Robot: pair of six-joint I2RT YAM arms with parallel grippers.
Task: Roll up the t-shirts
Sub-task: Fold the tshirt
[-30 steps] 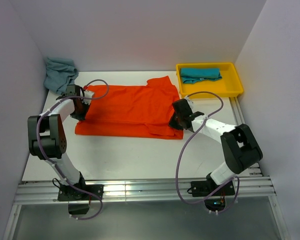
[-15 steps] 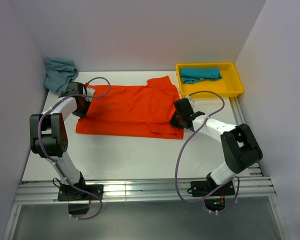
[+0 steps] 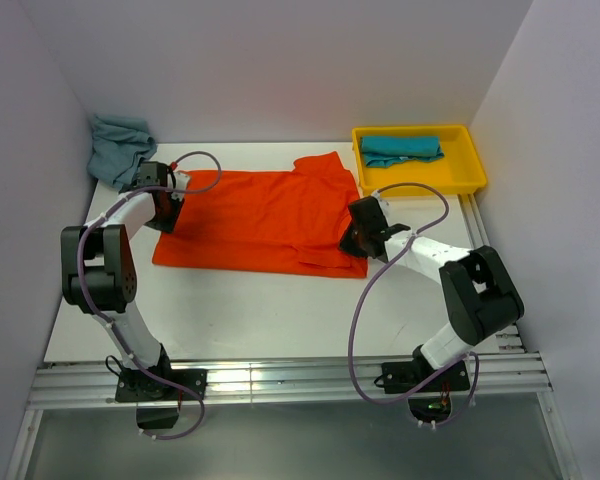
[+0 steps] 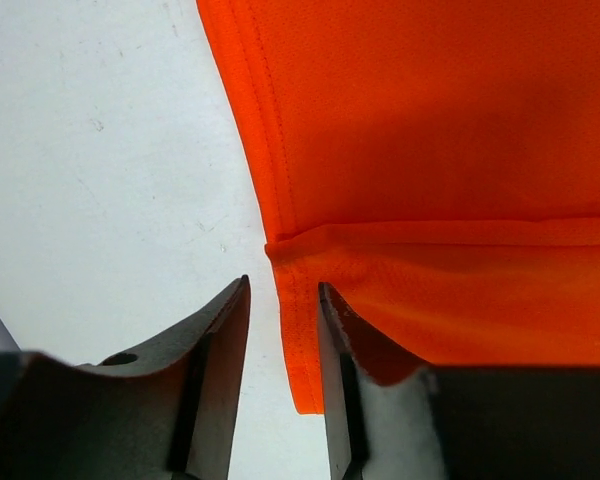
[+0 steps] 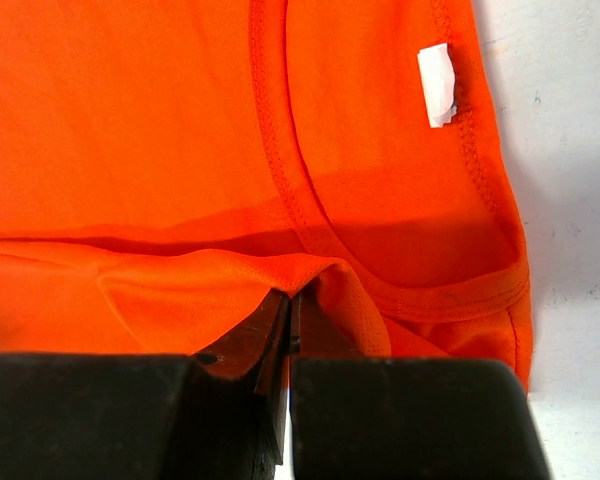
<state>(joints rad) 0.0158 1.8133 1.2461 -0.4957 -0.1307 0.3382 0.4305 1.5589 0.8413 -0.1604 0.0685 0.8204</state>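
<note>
The orange t-shirt lies flat in the middle of the worktop. At its three o'clock edge the right tool pinches a fold, probably to anchor it. At nine o'clock the left tool stands half-wide and holds nothing.

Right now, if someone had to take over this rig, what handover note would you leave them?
Left claw: open, jaws either side of the orange t-shirt hem edge, not pinching it.
Right claw: shut on a fold of the orange t-shirt near the collar.
Things: orange t-shirt flat mid-table; teal t-shirt bundled in the yellow tray; grey-blue t-shirt crumpled at the far left corner.
Done: near edge of the orange one folded over.
Left: roll the orange one, then the grey-blue.
</note>
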